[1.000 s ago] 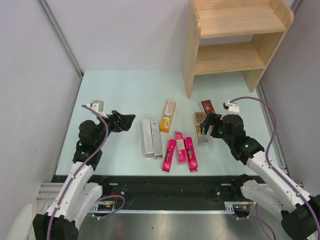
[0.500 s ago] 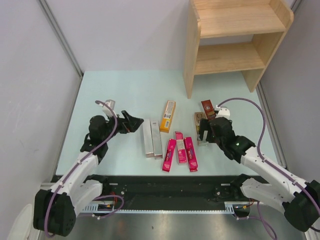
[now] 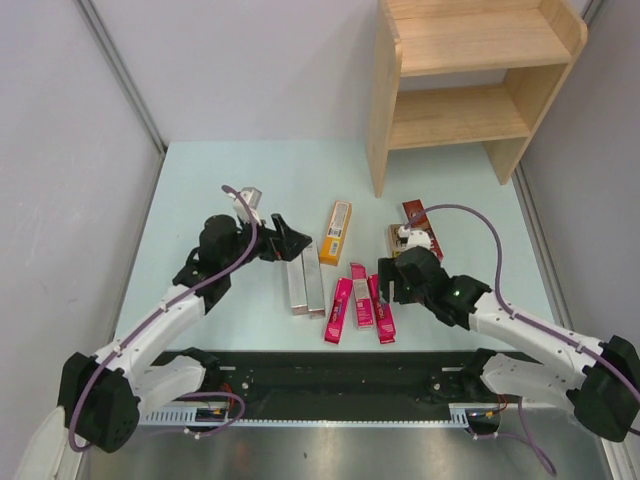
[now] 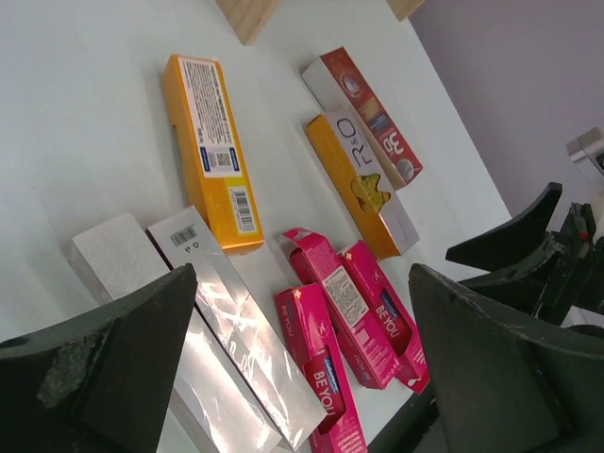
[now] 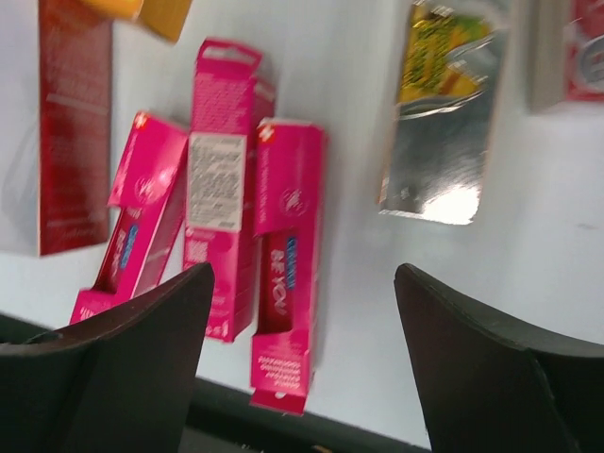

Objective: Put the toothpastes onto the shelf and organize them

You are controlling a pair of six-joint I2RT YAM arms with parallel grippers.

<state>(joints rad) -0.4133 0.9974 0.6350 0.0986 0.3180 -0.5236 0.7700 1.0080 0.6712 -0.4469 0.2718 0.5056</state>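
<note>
Top view: the shelf (image 3: 470, 80) stands at the far right of the pale worktop (image 3: 220, 180), and every carton lies flat on the worktop on the near side of it. Two silver cartons (image 3: 303, 282) lie side by side and touching. The orange carton (image 3: 336, 232) is just beyond them to the right. Three pink cartons (image 3: 361, 300) are bunched nearer the arm bases. The gold carton (image 3: 397, 238) and the red carton (image 3: 420, 222) sit together at the right. The left pincer (image 3: 290, 238) is over the far end of the silver cartons. The right pincer (image 3: 392, 282) is just right of the pink cartons and covers the near end of the gold carton. Left wrist view: its two fingers (image 4: 104, 368) stand wide apart with nothing between them. The silver cartons and pink cartons lie in the gap below, and the orange, gold and red ones lie farther off. Right wrist view, somewhat blurred: its fingers (image 5: 510, 377) are likewise spread and empty. The pink cartons show by the left finger, and the gold carton's shiny face lies beyond the gap.
</note>
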